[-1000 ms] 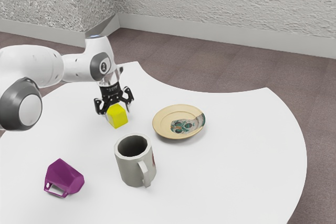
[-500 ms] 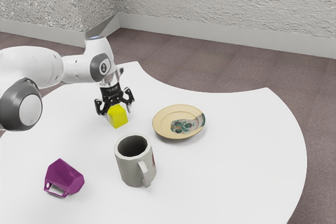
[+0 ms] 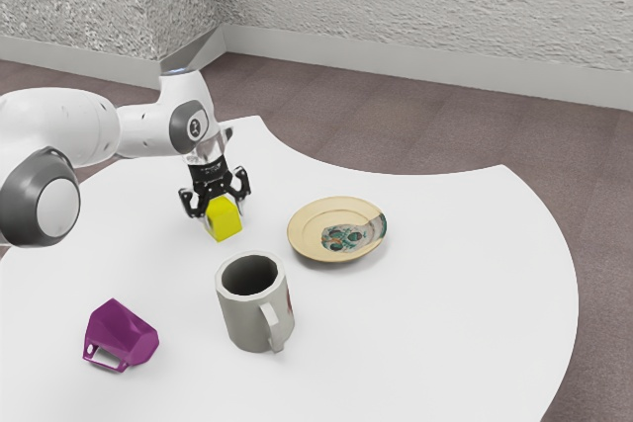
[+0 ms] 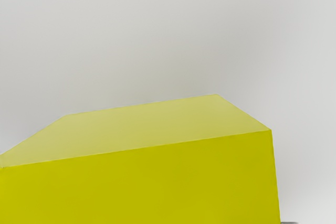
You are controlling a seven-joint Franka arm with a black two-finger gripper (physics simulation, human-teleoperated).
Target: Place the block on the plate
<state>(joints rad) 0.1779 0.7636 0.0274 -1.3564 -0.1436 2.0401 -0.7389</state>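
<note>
Gripper [image 3: 223,211]: jaws drawn in against both sides of the block [image 3: 226,225], which is on the table [image 3: 425,313], to the exterior view's left of the plate [image 3: 308,244]. I judge slip possible if the grip is skewed; a low traverse could strike the plate's rim. I can read no brand or label; the plate bears a skull print [image 3: 346,237].

Block [image 4: 139,184]: yellow, sharp-edged, partly in view.
Block faces: one pale yellow, one deeper yellow, meeting along a straight edge.
Surface [image 4: 157,35]: plain light grey.
Dark sliver [image 4: 289,223]: beside block; identity unclear.
</note>
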